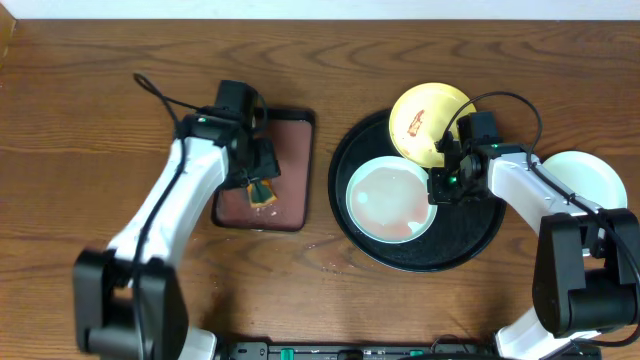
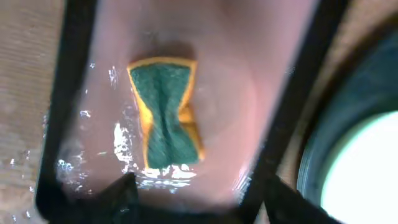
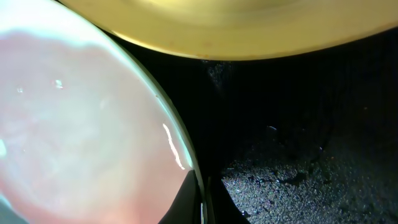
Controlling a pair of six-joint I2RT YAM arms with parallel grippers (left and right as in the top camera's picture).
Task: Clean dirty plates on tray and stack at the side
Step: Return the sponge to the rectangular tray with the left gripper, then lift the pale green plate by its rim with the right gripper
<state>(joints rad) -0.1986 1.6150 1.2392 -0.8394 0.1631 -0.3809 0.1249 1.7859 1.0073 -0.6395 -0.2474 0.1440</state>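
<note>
On the wooden counter (image 1: 80, 120), you have the round black tray (image 1: 470, 250) at the right and a reddish-brown tray (image 1: 295, 140) at the left. The black tray carries one mint plate (image 1: 385, 195) lying flat and the yellow plate (image 1: 420, 115) leaning over its far rim. Another pale plate (image 1: 590, 175) sits on the counter, off the tray and further right. A sponge (image 2: 165, 112) lies on the reddish tray, and your left gripper (image 1: 260, 172) hangs above it with jaws spread. Your right gripper (image 1: 440, 185) has its jaws pressed together at the mint plate's edge.

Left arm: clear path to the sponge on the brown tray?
Likely yes: the left gripper hangs open directly over the green-and-yellow sponge on the reddish-brown tray, fingers either side, nothing between.
</note>
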